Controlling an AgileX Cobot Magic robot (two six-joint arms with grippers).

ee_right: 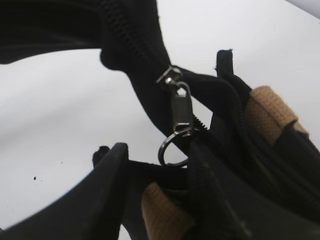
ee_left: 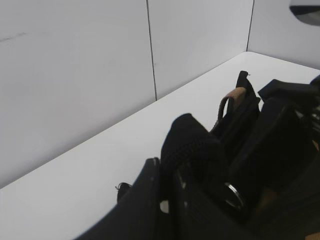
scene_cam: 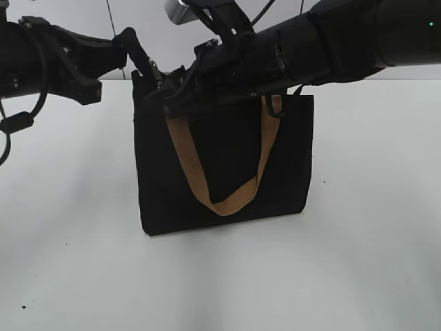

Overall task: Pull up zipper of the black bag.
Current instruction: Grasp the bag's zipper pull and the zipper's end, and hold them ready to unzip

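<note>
bench (scene_cam: 372, 262): white top, bare near edge in front of the bag; a few dark specks near the near-left corner.
black bag (scene_cam: 227, 172): stands upright about mid-bench, closer to the far edge than the near one; boxy, flat front pocket faces the near edge.
tan handle (scene_cam: 227, 196): front strap hangs in a loose U down the front panel, bottom of the loop well above the bag's base.
second handle (ee_left: 231, 100): tan strap end at the far end of the bag's top, seen from the left wrist view.
zipper (ee_right: 181, 107): runs along the bag's top edge; silver slider and tab sit at the bunched, lifted end toward the bench's left side.
pull ring (ee_right: 172, 150): small silver ring hangs off the tab, just above the right gripper's dark fingers.
right gripper (scene_cam: 169, 96): reaches across over the bag's top to its left end; fingers (ee_right: 105, 190) sit either side of the ring and the fabric below it; cannot tell if they pinch anything.
left gripper (scene_cam: 141, 62): at the bag's top-left corner, touching the raised fabric there; left wrist view shows dark fingers (ee_left: 145, 200) against bunched black cloth, grip looks clamped on the bag's end but partly hidden.
far wall (ee_left: 100, 65): pale panels behind the far edge.
</note>
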